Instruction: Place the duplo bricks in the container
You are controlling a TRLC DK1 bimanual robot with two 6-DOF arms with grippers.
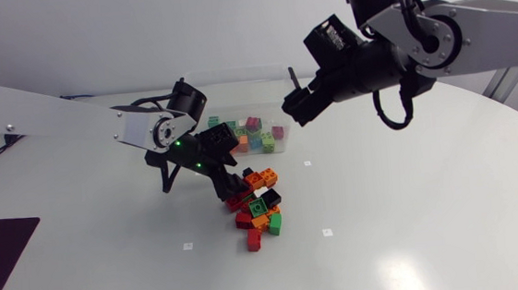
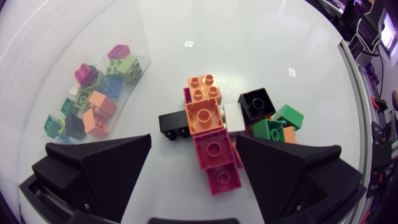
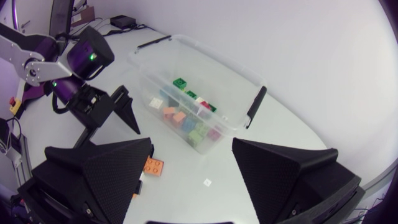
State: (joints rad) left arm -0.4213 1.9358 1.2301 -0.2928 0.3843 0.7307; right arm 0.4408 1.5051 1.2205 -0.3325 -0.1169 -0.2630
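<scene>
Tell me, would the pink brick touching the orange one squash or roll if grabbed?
Probably no squashing: the pink brick looks like hard moulded plastic. Its flat sides should suit the left gripper, whose fingers are broad. Being blocky, it is unlikely to roll, but the orange brick may shift.

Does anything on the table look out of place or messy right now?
Nothing looks damaged. The one untidy spot is a jumbled heap of duplo bricks lying loose on the table beside the container, not in it.

Bright diffuse light, soft shadows, faint glare
</scene>
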